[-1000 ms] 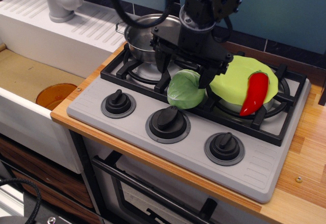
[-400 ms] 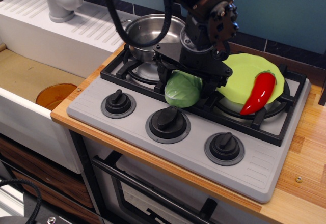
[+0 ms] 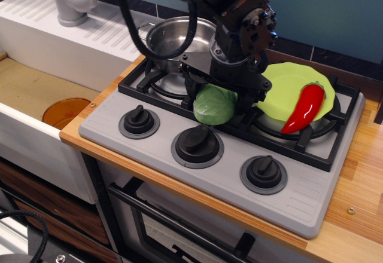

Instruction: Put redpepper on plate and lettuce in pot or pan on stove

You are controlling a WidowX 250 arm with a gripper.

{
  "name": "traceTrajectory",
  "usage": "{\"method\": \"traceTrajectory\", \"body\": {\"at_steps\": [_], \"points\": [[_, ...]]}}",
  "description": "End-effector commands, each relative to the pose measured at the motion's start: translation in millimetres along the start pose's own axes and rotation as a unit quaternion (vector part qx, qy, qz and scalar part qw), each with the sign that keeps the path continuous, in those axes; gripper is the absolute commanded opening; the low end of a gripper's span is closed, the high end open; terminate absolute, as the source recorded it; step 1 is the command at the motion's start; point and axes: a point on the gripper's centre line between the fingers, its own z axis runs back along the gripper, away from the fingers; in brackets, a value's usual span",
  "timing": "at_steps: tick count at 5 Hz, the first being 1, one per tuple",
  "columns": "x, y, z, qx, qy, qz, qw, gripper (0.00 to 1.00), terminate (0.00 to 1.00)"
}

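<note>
Gripper (image 3: 216,103) pinching the lettuce (image 3: 215,104) over the stove (image 3: 239,155).
Pepper (image 3: 305,107) lies on the plate (image 3: 286,86) (3 o'clock of lettuce); pot (image 3: 173,39) at 11.

Glossy red redpepper (image 3: 304,107) w/ green stem – lime-green plate (image 3: 287,86). Pale green veined lettuce (image 3: 214,104). Shiny steel pot (image 3: 173,39). Grey stove (image 3: 227,173) – black grates, knobs.

surface: wooden counter (image 3: 359,173) | on it: grey stove (image 3: 239,173), bare wood to its right
</note>
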Motion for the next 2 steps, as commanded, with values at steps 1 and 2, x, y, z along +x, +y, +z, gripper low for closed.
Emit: {"method": "traceTrajectory", "body": {"at_steps": [1, 2], "points": [[8, -3, 27, 0.018, 0.039, 0.001, 0.9991, 0.0, 0.0], [15, -1, 48, 0.025, 0.056, 0.001, 0.9981, 0.0, 0.0]]}}
